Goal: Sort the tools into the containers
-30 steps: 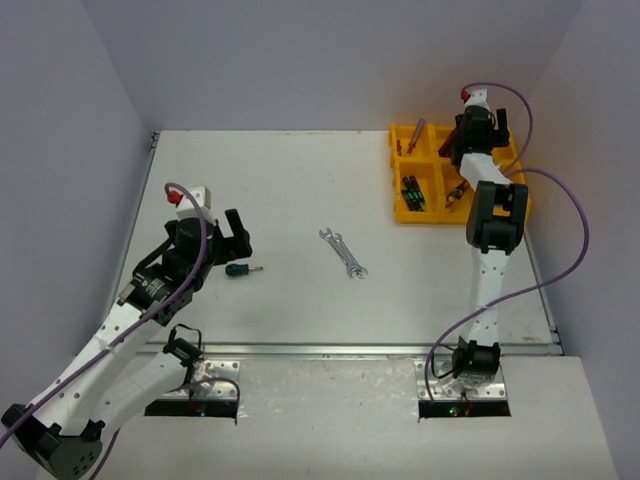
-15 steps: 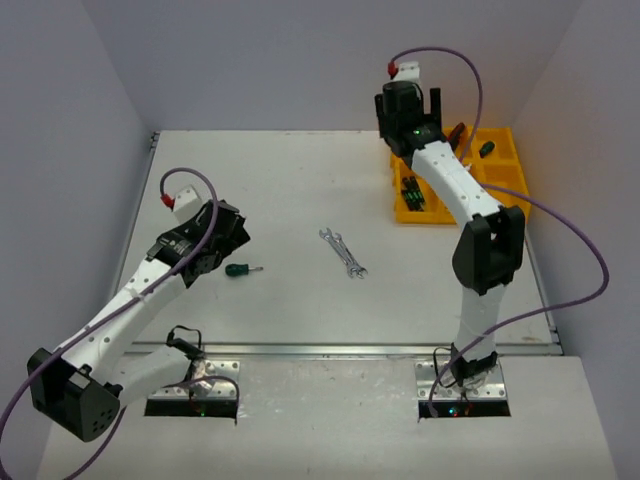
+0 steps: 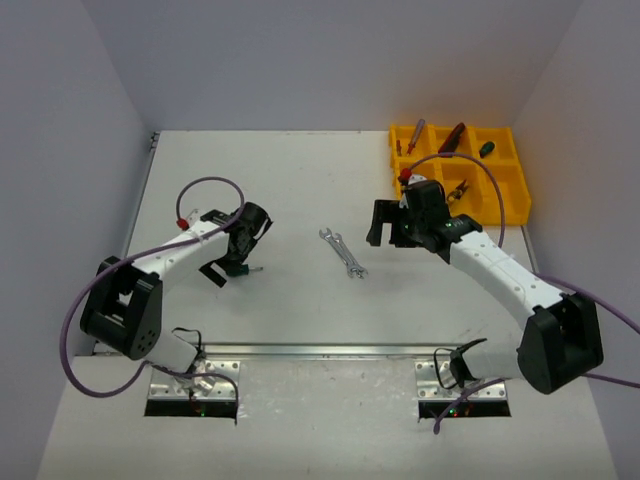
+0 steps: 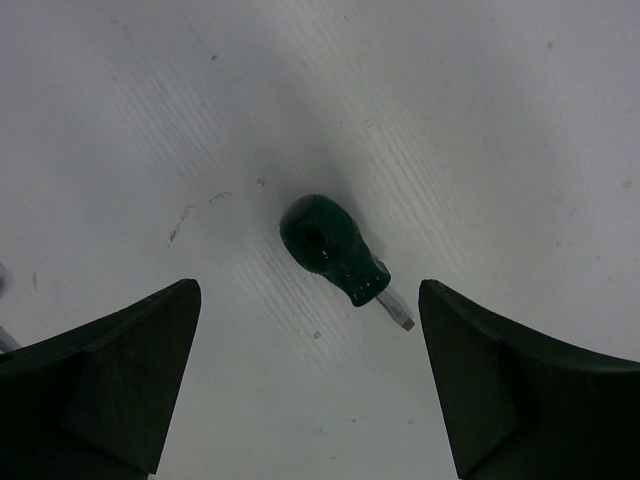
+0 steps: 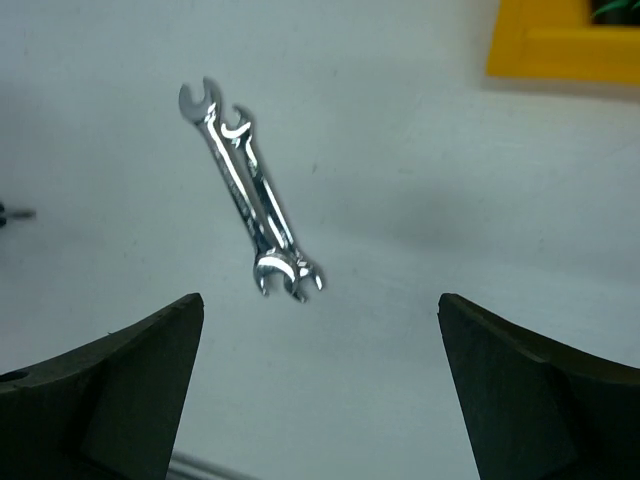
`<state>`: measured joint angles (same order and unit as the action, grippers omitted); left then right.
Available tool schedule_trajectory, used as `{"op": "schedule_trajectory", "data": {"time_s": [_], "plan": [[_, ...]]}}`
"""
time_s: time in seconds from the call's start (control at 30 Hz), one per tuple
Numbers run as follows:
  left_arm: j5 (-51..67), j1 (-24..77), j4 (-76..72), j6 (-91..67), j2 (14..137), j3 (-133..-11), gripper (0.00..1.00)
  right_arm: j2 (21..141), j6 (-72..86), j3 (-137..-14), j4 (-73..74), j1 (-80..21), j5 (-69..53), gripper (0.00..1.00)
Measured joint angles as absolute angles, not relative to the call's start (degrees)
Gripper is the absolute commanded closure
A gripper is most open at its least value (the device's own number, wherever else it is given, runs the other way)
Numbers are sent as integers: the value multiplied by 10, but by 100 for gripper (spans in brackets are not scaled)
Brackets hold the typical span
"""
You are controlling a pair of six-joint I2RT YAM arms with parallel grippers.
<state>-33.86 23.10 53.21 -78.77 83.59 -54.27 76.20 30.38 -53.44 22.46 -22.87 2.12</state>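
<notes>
A stubby green screwdriver [image 4: 335, 250] lies on the white table, just ahead of my left gripper [image 4: 308, 295]. That gripper is open, with a finger on either side and no contact. From above, the left gripper [image 3: 228, 262] hovers over the screwdriver [image 3: 238, 268]. Two silver wrenches [image 5: 250, 190] lie side by side on the table ahead of my open, empty right gripper [image 5: 320, 300]. In the top view the right gripper [image 3: 385, 232] is just right of the wrenches [image 3: 343, 252]. The yellow tray of containers [image 3: 515, 200] at the back right holds several tools.
In the tray I see a blue-red screwdriver [image 3: 413, 135], red-handled cutters [image 3: 452, 138] and a dark-handled tool [image 3: 485, 148]. The tray's corner [image 5: 565, 45] shows at the top right of the right wrist view. Grey walls close in the table on three sides.
My right arm has swung away from the tray, down and left toward the wrenches. My left gripper has come down over the green screwdriver.
</notes>
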Motion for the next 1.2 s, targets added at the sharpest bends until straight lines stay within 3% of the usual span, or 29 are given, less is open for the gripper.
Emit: {"op": "schedule_trajectory", "data": {"time_s": [0.17,0.3,0.47,0.53,0.7,0.9,1.03,1.2], "plan": [[-342,225,527,-824,904,-557,23,708,320,-465,208,-238,-66,1],[-343,220,507,-832,959,-560,36,688,319,-454,196,-244,-99,1],[-345,214,479,-832,1000,-562,78,660,314,-449,190,-249,-124,1],[-343,211,464,-826,1001,-562,100,650,312,-449,190,-250,-130,1],[-326,212,407,-781,941,-509,100,636,312,-437,157,-250,-191,1],[-263,300,245,-660,740,-395,100,664,356,-381,28,-273,-344,2],[-167,376,85,-592,614,-340,100,736,405,-377,-65,-339,-373,13],[-76,396,-58,-556,585,-337,100,778,453,-368,-146,-376,-378,26]]}}
